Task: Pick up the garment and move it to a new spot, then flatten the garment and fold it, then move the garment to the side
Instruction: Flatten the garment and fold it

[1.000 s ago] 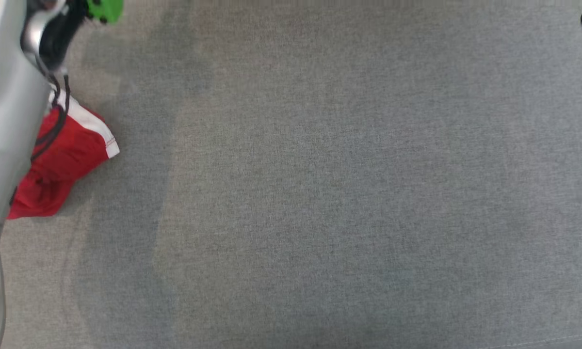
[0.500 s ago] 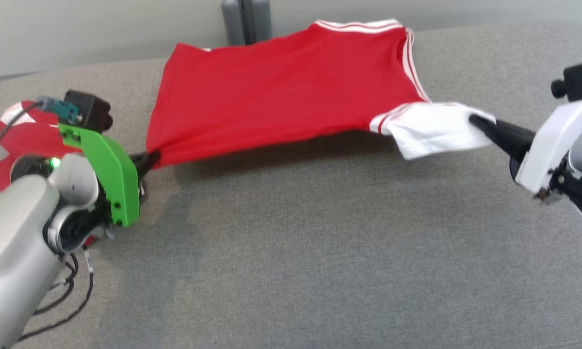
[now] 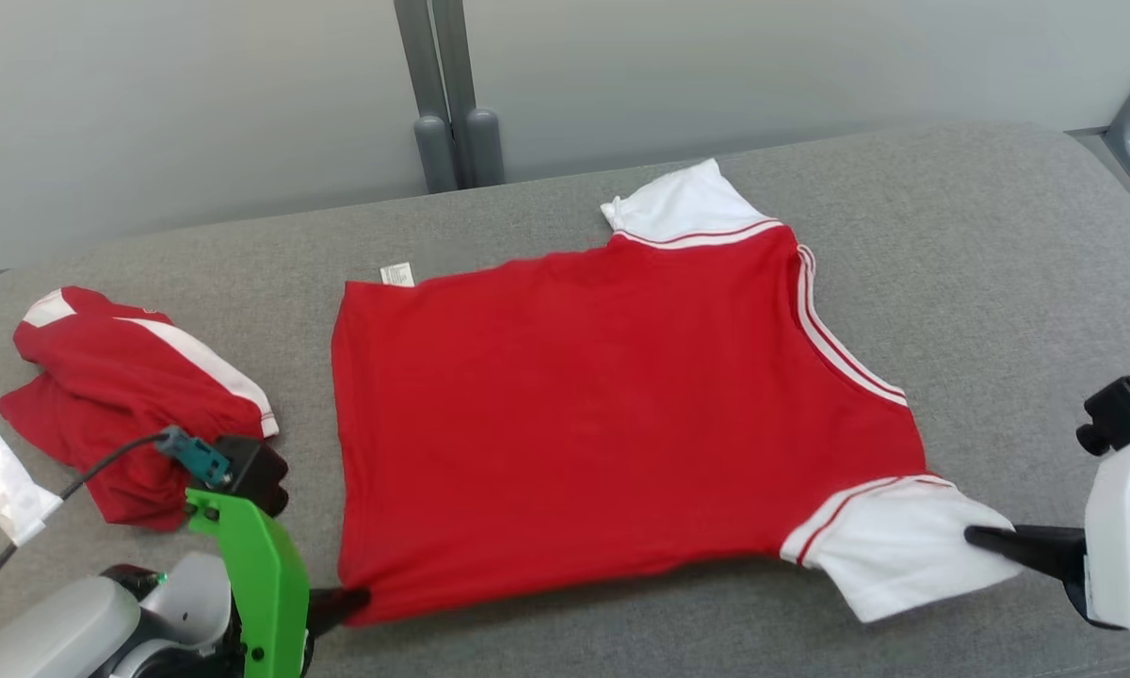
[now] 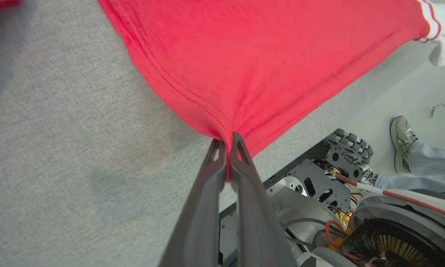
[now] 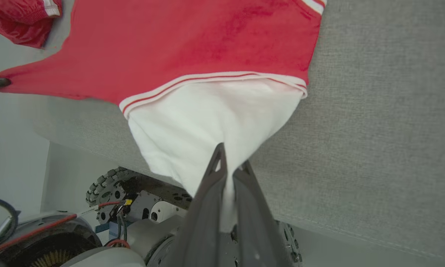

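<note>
On the grey padded surface point(image 3: 951, 235), my head camera shows the red T-shirt point(image 3: 603, 414) spread centrally; my left gripper point(image 3: 358, 598) pinches its hem corner point(image 3: 386, 603) at 7 o'clock, my right gripper point(image 3: 975, 537) its white sleeve point(image 3: 904, 551) at 4 o'clock. Left wrist: jaws tight on red. Right wrist: tight on white.

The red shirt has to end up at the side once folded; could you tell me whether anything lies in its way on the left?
Yes: a crumpled red garment lies on the grey table left of the red shirt, apart from it. It occupies that side.
</note>
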